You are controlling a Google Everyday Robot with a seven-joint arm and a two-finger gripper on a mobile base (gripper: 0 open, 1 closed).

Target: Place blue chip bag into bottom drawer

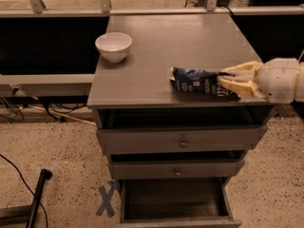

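Obs: blue chip bag [199,81] hangs from the gripper just above the cabinet surface [180,42], near the front edge, right of centre. White bowl [113,45] sits well apart at the rear left corner.

Gripper [222,77] comes in from the right, low over the surface, at the bag's right end. Fingers [242,70] are shut on the bag. The tips meet the crumpled foil, and it is clamped; the bag is held just above the surface.

Bottom drawer [175,199] is pulled well out, its dark interior exposed and nothing visible in it. Top drawer [183,139] and middle drawer [175,170] stand slightly ajar.

Step in hand (judged): the lift and carry. The drop is not yet done.

Notes for doing it well:
- Advance until a real fold of foil sits between the fingers before closing. A pinch on the edge alone is likely to slip, since the foil is glossy.
- Keep the lower finger touching the surface so it slides under the bag and does not push it left.
- Close slowly; the bag is light and will skid.
- Lift straight up, come forward past the ajar upper drawers, then descend into the open box before release.
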